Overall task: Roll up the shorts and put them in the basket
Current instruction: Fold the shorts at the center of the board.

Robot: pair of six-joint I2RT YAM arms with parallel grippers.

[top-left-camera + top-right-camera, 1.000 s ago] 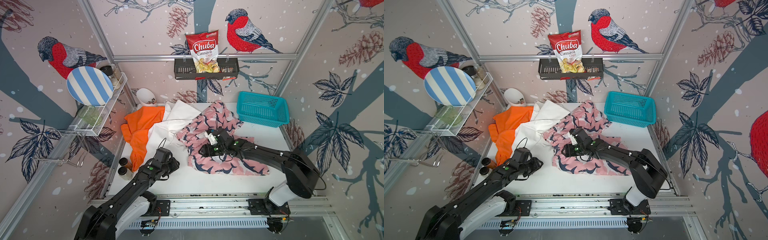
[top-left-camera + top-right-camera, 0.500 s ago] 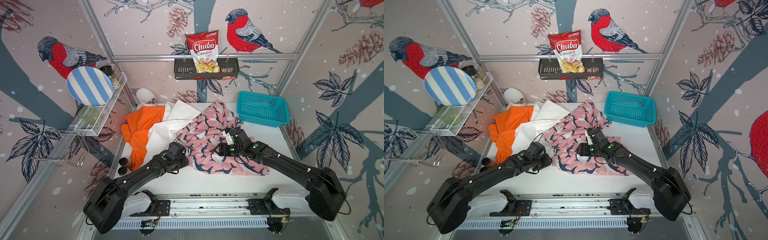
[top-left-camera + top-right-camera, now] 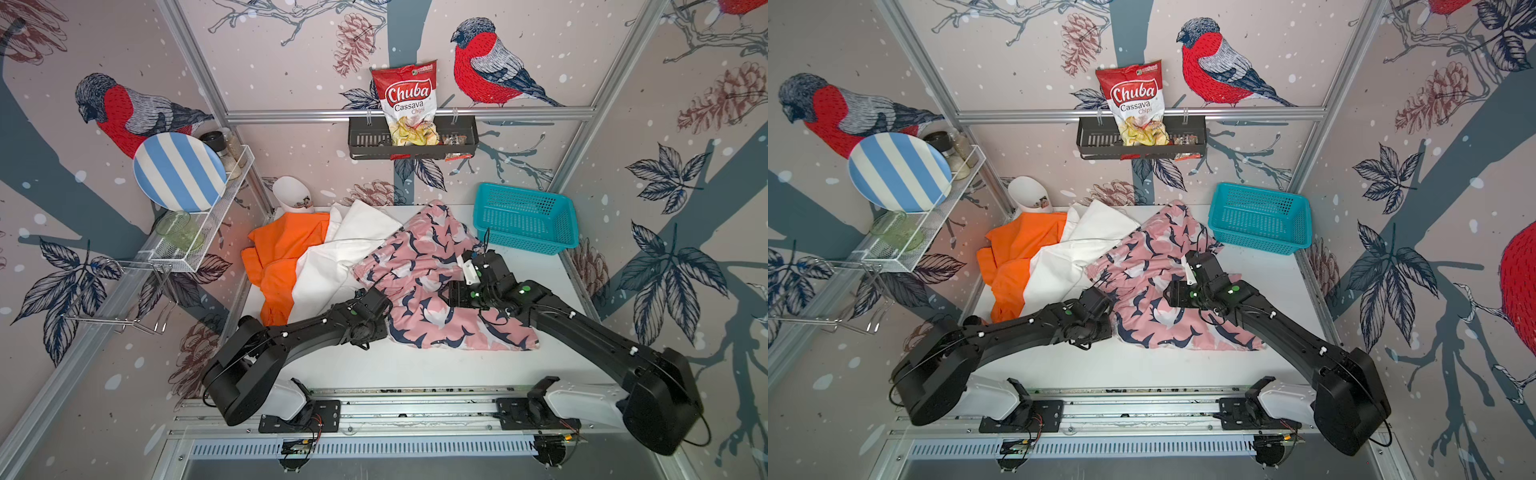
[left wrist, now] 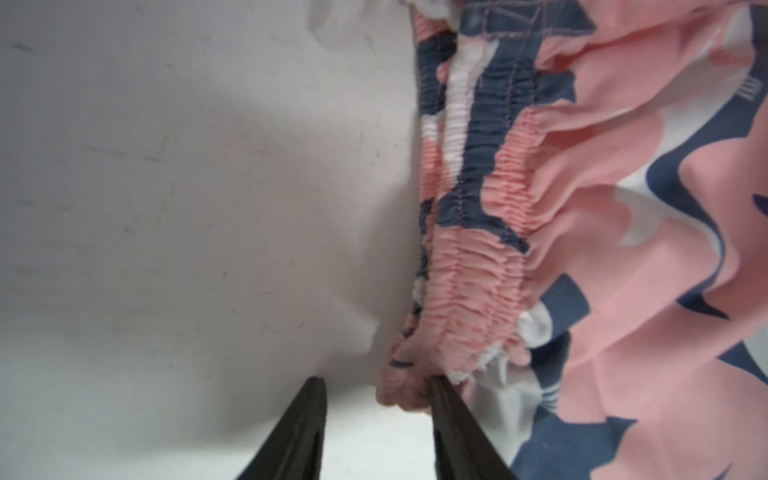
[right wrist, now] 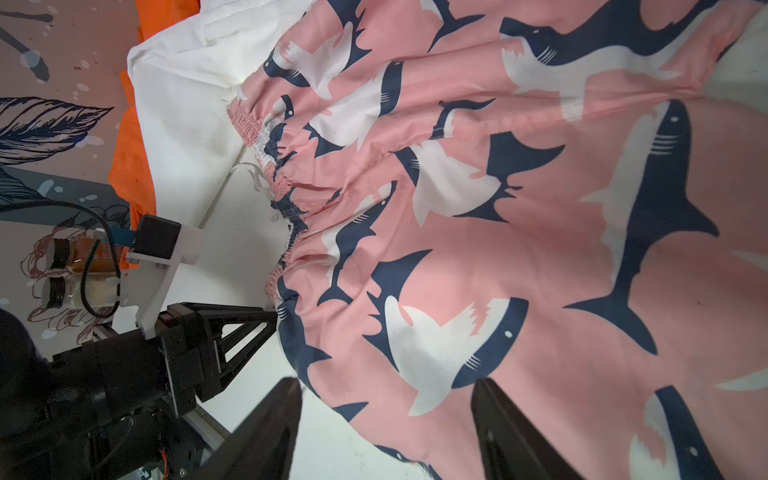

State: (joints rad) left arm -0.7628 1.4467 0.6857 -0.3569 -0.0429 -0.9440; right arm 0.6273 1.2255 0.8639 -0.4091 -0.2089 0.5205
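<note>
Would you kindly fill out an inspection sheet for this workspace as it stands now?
Surface: white tabletop, bare near the arms.
Job's things: pink shark-print shorts, white shorts and orange shorts overlap, none rolled.
Clutter: teal basket at the back; two jars near the orange shorts.
Grippers: left gripper open, one finger against the pink waistband; right gripper open over the pink shorts.
Cables: black cable loops beside the left gripper.
Surroundings: cassava chips bag in a wall rack; striped plate on a wire shelf.
</note>
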